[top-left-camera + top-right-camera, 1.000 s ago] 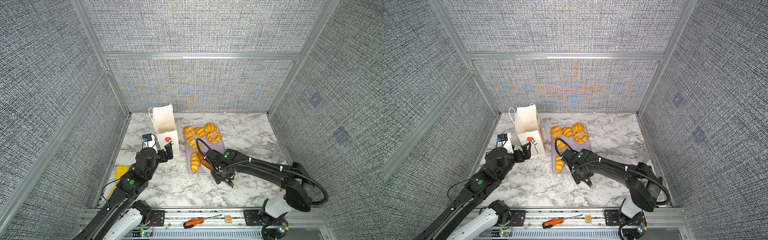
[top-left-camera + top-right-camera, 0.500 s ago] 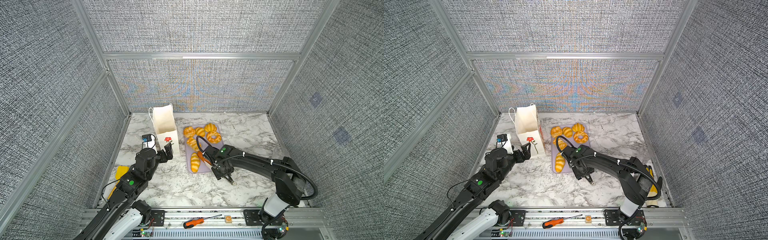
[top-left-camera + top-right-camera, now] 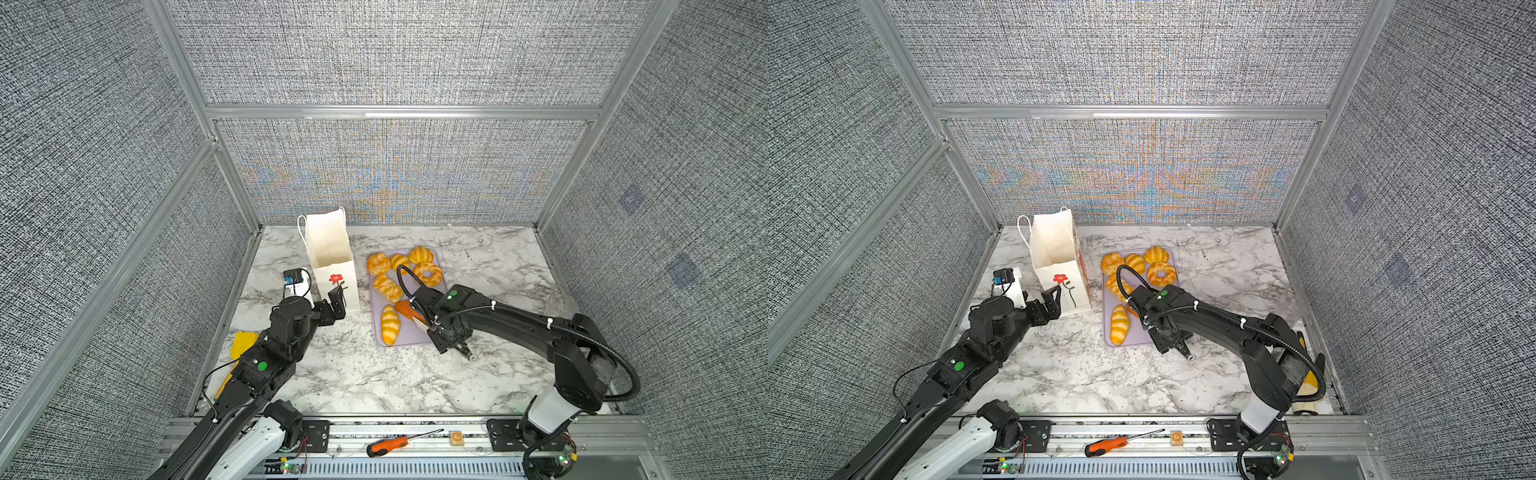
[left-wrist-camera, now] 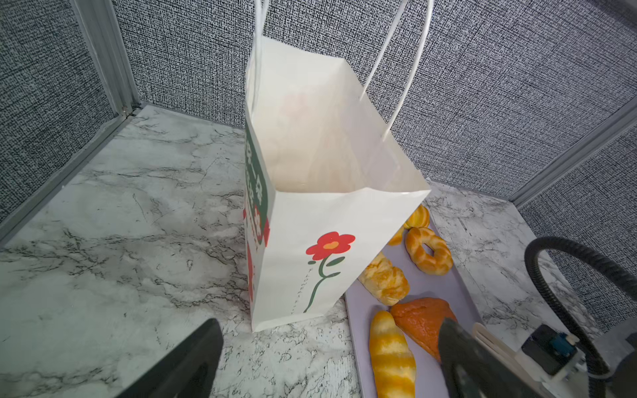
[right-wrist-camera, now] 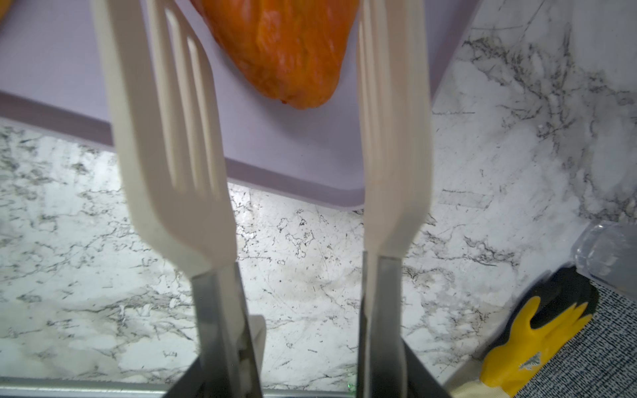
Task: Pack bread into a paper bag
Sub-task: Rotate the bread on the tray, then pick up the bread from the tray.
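**Tongs spread around the orange pastry, bag standing open**

The right gripper [image 3: 445, 338] is clamped on a pair of cream plastic tongs with metal arms [image 5: 172, 144], and the tongs themselves stand spread. Their two blades reach in over the near right corner of the flat lilac tray [image 3: 409, 340] and flank the darker orange-brown triangular pastry [image 5: 282, 51]. One blade is clearly apart from the pastry. The other lies close to it, and whether it touches cannot be told. The pastry rests on the tray.

The rest of the bread [image 3: 390, 325], glossy golden-yellow pieces, lies on the same tray. One striped roll is at the tray's near left corner and another sits just beyond it. A ring doughnut [image 3: 428, 274], a round bun and croissants sit toward the tray's far edge.

The tall white paper carrier bag [image 4: 310, 220], with cord handles and a red flower print, stands upright with its mouth open. It is on the marble-patterned table [image 3: 374, 386], toward the far left corner and just beside the tray's left edge.

The left gripper [image 4: 329, 327] hovers well above the table before the bag's near face, jaws spread wide, holding nothing.
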Controlling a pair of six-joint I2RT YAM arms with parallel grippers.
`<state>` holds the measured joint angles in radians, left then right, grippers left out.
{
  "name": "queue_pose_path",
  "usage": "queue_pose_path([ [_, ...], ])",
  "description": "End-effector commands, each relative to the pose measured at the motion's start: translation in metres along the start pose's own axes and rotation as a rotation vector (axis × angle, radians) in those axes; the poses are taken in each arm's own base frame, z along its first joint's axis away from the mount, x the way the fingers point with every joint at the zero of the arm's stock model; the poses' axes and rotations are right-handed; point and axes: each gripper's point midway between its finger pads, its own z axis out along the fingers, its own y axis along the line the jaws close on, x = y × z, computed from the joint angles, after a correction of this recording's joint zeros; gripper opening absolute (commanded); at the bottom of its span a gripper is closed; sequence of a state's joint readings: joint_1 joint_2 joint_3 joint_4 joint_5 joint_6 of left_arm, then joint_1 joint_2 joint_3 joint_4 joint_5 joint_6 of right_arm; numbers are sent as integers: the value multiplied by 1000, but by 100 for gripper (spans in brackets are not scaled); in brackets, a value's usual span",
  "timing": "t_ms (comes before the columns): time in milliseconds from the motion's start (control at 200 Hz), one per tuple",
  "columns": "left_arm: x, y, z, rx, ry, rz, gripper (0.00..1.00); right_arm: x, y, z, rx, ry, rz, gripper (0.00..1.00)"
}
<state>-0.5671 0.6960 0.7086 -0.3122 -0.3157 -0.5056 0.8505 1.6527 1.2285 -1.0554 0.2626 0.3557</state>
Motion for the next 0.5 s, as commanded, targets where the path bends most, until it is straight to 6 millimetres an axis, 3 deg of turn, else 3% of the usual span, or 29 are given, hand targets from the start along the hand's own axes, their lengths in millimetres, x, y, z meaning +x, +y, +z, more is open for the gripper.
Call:
queue_pose_path([
  [0, -2, 0, -1, 0, -7, -8, 99, -1, -7, -3, 34, -18, -15, 56],
  [495, -1, -1, -3, 8, -2, -23, 98, -9, -10, 8, 92, -3, -67, 60],
])
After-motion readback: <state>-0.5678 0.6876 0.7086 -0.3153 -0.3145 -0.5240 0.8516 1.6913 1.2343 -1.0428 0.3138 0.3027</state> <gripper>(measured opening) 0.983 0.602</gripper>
